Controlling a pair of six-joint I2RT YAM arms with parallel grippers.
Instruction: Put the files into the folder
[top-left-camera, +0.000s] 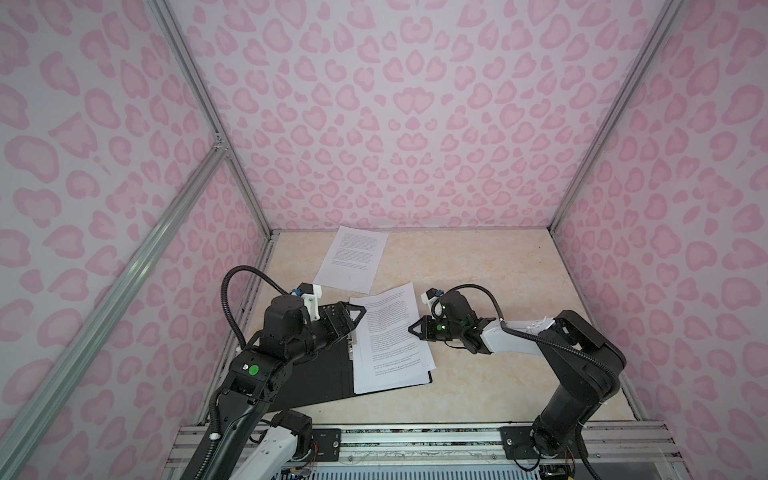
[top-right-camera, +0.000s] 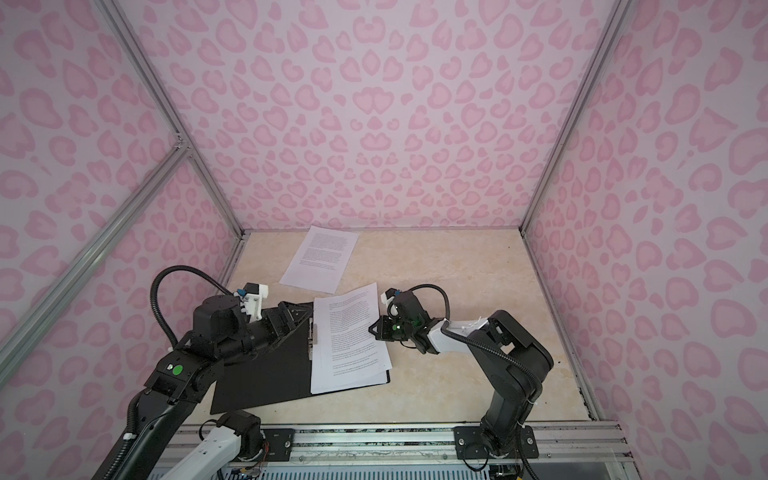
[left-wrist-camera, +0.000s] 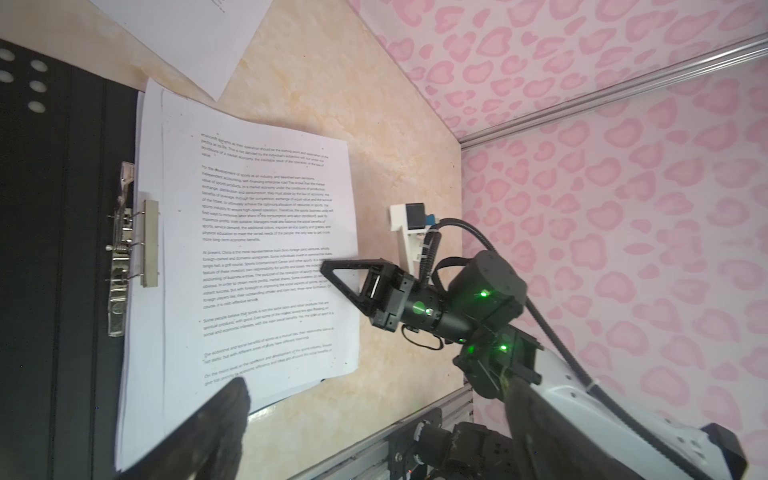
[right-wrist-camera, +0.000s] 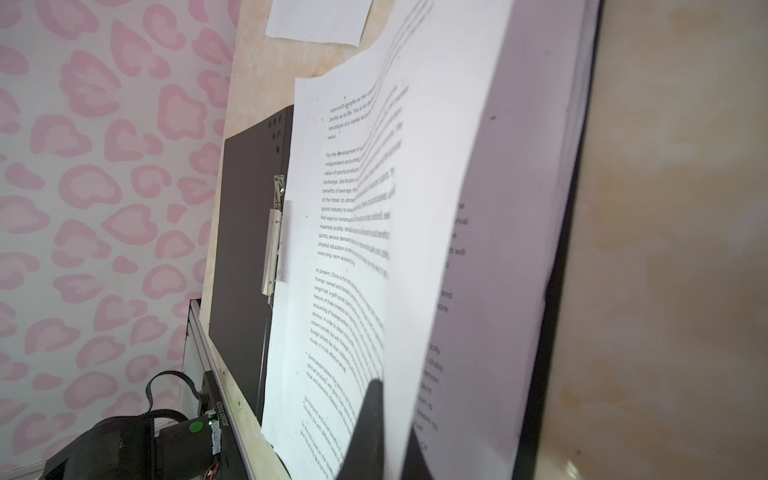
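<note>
Nearest the camera head, a grooved aluminium rail (top-left-camera: 415, 440) is seen along the front of the beige marble-patterned table (top-left-camera: 478, 270), with both arm bases bolted to it. Just beyond it, the folder (top-left-camera: 324, 374), a thin cover laid open with its black inside facing up, is found on the left part of the table in both top views (top-right-camera: 266, 374). A metal clip (top-left-camera: 352, 338) is fixed along its spine.

The files (top-left-camera: 390, 353), white paper sheets printed with dense black text, are stacked slightly fanned on the folder's right half. The clip's bar is seen over their left margin in the left wrist view, and their far corners overhang the folder onto the table. One more printed white sheet (top-left-camera: 353, 259) is seen lying flat farther back on the table, just behind the stack.

The left gripper (top-left-camera: 357, 320) is held over the folder's far end beside the spine, its fingers spread wide with nothing between them. Two blurred fingers are shown in the left wrist view.

The right gripper (top-left-camera: 410, 330) is set at the stack's right edge, its fingers pressed together on the edge of the uppermost sheet (right-wrist-camera: 436, 166). That edge is seen curled up off the stack in the right wrist view.
</note>
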